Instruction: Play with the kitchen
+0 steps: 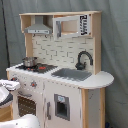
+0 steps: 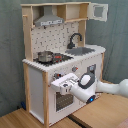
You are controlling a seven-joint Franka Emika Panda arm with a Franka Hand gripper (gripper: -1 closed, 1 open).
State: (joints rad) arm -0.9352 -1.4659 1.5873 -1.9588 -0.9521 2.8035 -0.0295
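The kitchen [image 1: 65,95] [image 2: 37,85] is a tall white and light-wood toy with a black faucet [image 1: 83,59] [image 2: 75,39], a grey sink [image 1: 71,74] [image 2: 83,50] and a small metal pot [image 1: 29,61] [image 2: 45,56] on the stovetop. In the second exterior view my white arm [image 2: 111,87] reaches in from the right. Its gripper [image 2: 63,84] is against the kitchen's front, just below the knobs at the top of the oven door [image 2: 62,101]. In the first exterior view the gripper [image 1: 12,85] shows at the left edge beside the oven door [image 1: 27,103].
A grey curtain [image 1: 114,45] hangs behind the kitchen. A wooden surface [image 2: 100,111] lies under the arm. An upper cabinet door [image 2: 98,11] stands open at top right. A white rounded object [image 1: 25,122] sits at the bottom of the first exterior view.
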